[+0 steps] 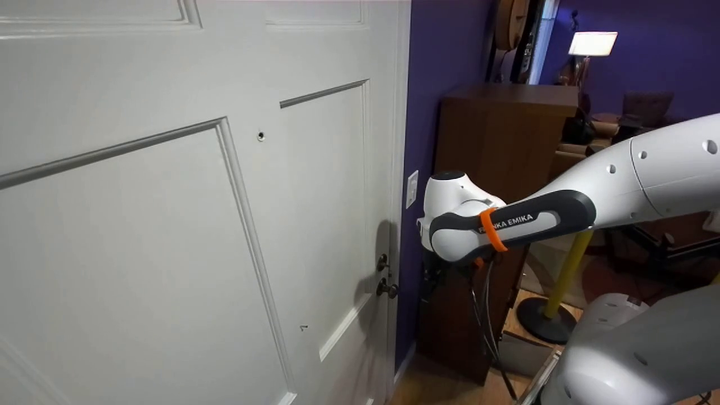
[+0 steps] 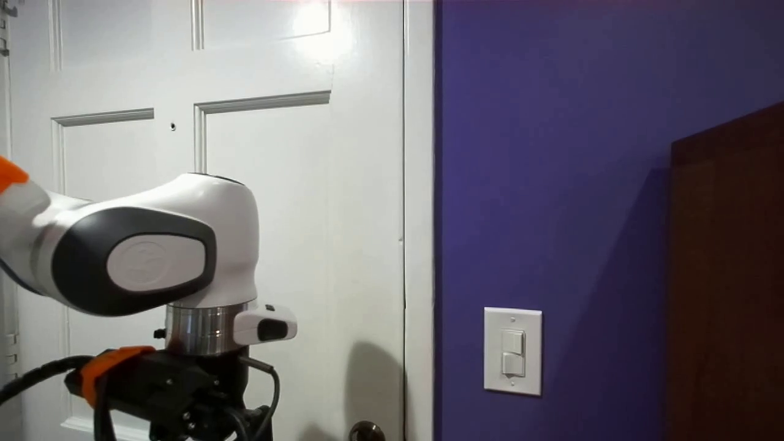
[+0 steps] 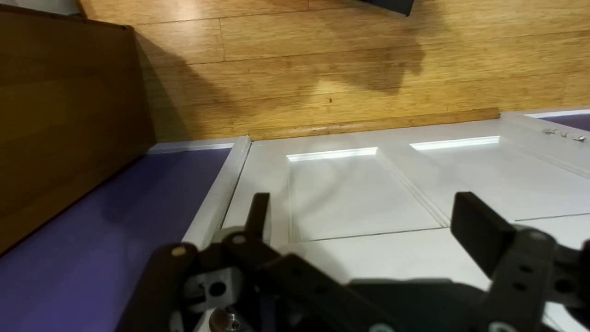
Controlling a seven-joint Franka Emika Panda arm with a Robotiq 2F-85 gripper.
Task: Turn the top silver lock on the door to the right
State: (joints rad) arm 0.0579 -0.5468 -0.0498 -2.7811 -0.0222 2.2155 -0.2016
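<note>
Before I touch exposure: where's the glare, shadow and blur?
High in an exterior view, glare blows out a patch of the door; in an exterior view, a dark shadow falls around the upper lock and the knob; in the wrist view, the gripper looks softer than the wooden floor.

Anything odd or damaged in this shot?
One thing: a small dark mark on the white door, seen in an exterior view. It interrupts an otherwise plain stretch; too small to tell if it's a scuff, chip or something stuck on.
</note>
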